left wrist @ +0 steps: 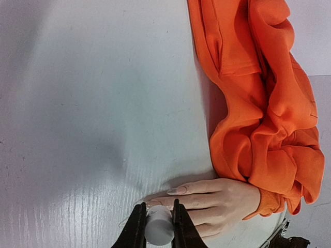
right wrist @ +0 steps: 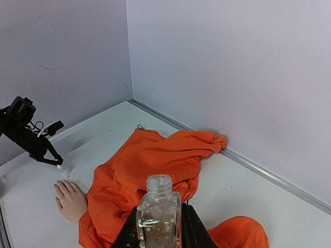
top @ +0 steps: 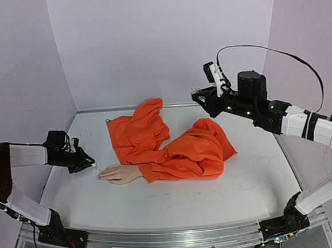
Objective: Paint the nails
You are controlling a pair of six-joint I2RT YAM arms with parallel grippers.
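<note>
Left claw (top: 91,164), seen from above, sits low over the table (top: 178,206) near its left edge. It is pinched narrow on a small white cap (top: 95,168), whose tip is just beside the fingertips of the mannequin hand (top: 119,174). That hand lies flat, back upward, fingers toward the left edge; the nails (top: 100,175) are too small to make out here. An orange garment (top: 174,149) spreads from the wrist across the middle of the table toward the far edge. The right claw (top: 197,94) hangs high above the far right part of the table, drawn closed; what it grips cannot be told from this view

From the left wrist, the left claw (left wrist: 158,217) clamps the white cap (left wrist: 158,230) between its dark fingers (left wrist: 136,230), right over the fingertips of the mannequin hand (left wrist: 220,204). One of the nails (left wrist: 177,190) shows as a pale oval on the uppermost finger. The orange garment (left wrist: 258,119) ends in a ribbed cuff (left wrist: 269,202) at the wrist

From the right wrist, the right claw (right wrist: 158,232) grips a clear glass bottle (right wrist: 159,212), upright, its threaded neck open. Pale flecks on the glass are too blurred to read as writing. Well below, the mannequin hand (right wrist: 70,200) lies near the table's left edge, the left claw (right wrist: 54,161) close above its fingers, the orange garment (right wrist: 150,170) heaped behind
</note>
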